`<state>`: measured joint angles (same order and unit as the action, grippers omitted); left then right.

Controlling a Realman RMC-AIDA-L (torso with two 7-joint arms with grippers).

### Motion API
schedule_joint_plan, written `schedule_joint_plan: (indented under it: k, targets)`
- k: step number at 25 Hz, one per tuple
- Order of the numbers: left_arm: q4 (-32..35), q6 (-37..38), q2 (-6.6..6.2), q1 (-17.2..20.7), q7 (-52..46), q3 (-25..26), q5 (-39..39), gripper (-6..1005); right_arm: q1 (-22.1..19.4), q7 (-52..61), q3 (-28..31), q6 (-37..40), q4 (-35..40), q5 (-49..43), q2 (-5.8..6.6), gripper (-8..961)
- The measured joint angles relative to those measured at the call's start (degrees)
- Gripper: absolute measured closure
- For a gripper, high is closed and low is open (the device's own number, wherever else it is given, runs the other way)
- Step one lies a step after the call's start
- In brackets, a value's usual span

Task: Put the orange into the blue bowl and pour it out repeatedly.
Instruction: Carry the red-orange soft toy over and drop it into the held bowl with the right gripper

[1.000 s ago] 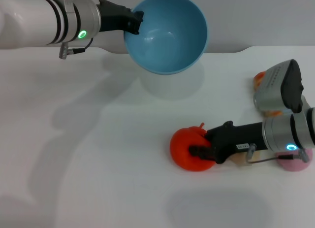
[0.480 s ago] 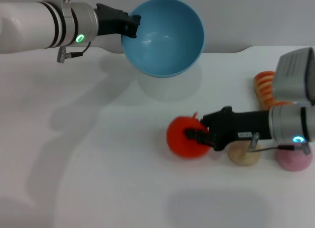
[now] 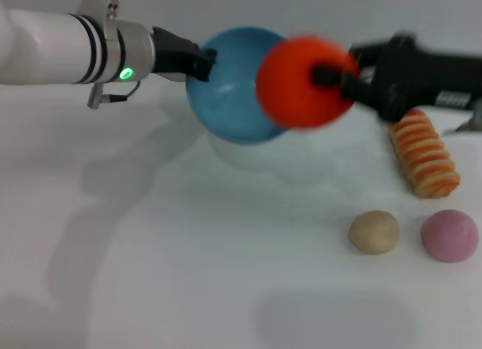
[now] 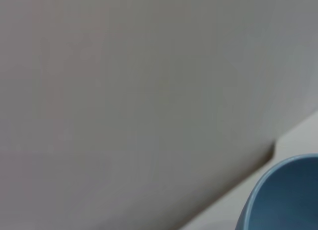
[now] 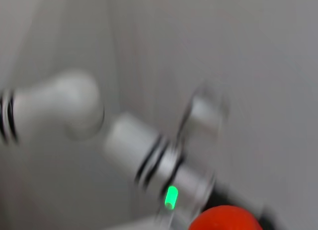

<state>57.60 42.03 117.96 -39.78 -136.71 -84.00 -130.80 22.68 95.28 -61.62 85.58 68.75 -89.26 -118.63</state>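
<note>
Red-orange, rounded orange (image 3: 301,81) held aloft before the light-blue bowl (image 3: 226,100).

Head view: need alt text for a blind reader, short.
The right gripper holds the orange in the air in front of the blue bowl, which the left gripper holds tilted above the white table. On the table to the right lie a ridged bread loaf, a beige ball and a pink ball.

Smooth plastic blue bowl (image 3: 226,100); ridged loaf (image 3: 424,154)
</note>
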Motion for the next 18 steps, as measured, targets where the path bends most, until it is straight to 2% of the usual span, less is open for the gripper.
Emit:
schedule_joint_plan:
  k: [4,8,10,18]
  targets:
    - [-0.03,3.41,0.18,-0.95,-0.06,-1.24,-0.64,1000,0.28,0.27,3.72,-0.25,1.26,1.15,-0.02,851]
    - [-0.05,3.81,0.36,-0.71,-0.20,-2.58,-0.72,1000,1.09,0.34,4.14,-3.12,-4.71,0.86,0.00,877]
    - [0.04,3.60,0.35,-0.71,-0.21,-3.11,-0.71,1000,2.65,0.20,4.00,-5.38,-10.95,0.50,0.12,922]
    - [0.19,3.33,0.45,-1.99,-0.23,-5.40,-0.58,1001,7.34,0.17,4.12,-8.91,-19.00,-3.68,0.35,898]
